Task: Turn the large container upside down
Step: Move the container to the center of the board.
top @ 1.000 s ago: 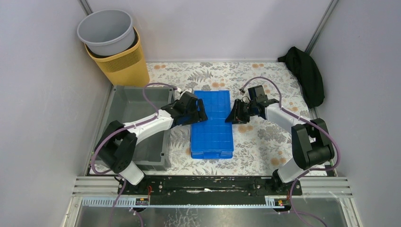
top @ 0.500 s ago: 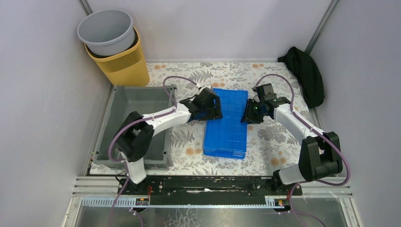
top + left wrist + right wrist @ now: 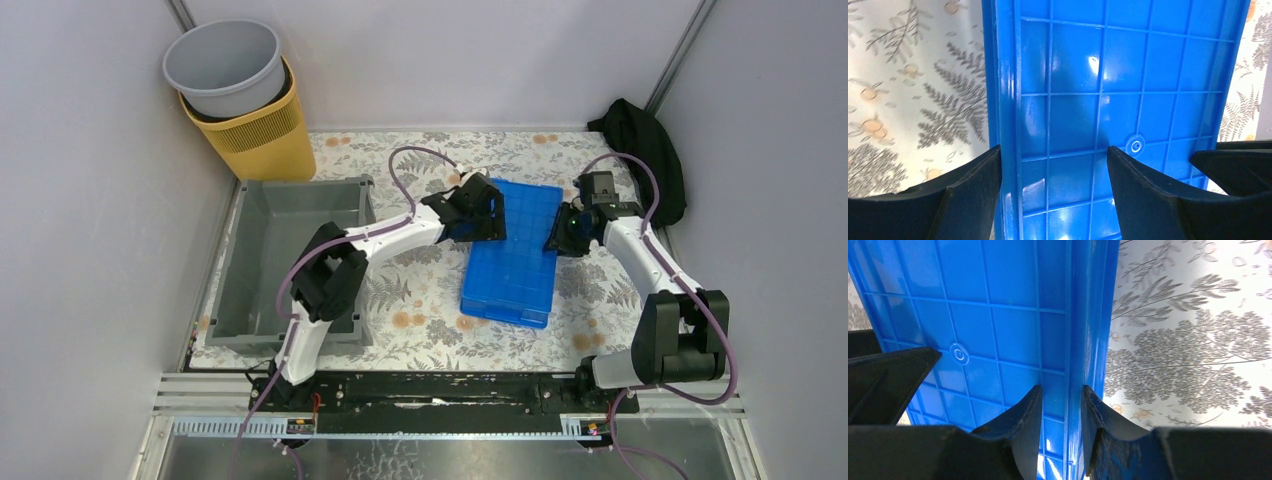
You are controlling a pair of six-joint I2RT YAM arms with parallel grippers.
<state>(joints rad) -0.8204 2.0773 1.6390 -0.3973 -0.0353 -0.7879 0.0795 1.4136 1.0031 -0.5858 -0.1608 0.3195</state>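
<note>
Large container: at 9 o'clock on the worktop, mouth up, nudged slightly right, not yet turned.
Left arm: its elbow hangs over the container's 3 o'clock rim.
Blue tray: ribbed side up, right of centre, apart from the container.
Left tool: jaws wide, straddling the tray's 9 o'clock rim without pinching it.
Right tool: narrow, clamped on the tray's 3 o'clock rim.
Step in hand: probably parking the tray clear. Set it flat and release both sides before reaching back.
Doing it well: take the container by opposite long rims and lift it before rolling.
Edges: the side wall sits just at the container's 9 o'clock. The bucket and yellow basket stand at its 12 o'clock.
Open room: the floral strip at the container's 3 o'clock looks like the only space for the roll.
</note>
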